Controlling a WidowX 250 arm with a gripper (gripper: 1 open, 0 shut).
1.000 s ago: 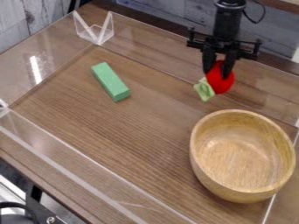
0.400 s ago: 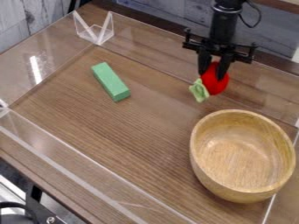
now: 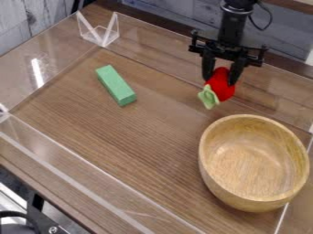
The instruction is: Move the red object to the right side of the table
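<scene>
The red object (image 3: 221, 88), a small toy fruit with a green leafy tuft (image 3: 210, 96) at its lower left, is at the back right, just beyond the bowl. My gripper (image 3: 222, 77) points straight down over it. Its black fingers (image 3: 208, 71) are on either side of the fruit's top. Whether they are closed on the fruit, and whether the pads still touch it, cannot be told.
A large wooden bowl (image 3: 253, 161) fills the front right, close to the fruit. A green rectangular block (image 3: 116, 84) lies left of centre. Low clear acrylic walls (image 3: 98, 32) edge the tabletop.
The fingers were shut on the red fruit a second ago; whether they still hold it cannot be told. The hand has stayed at about the same spot, and the fruit with it.
</scene>
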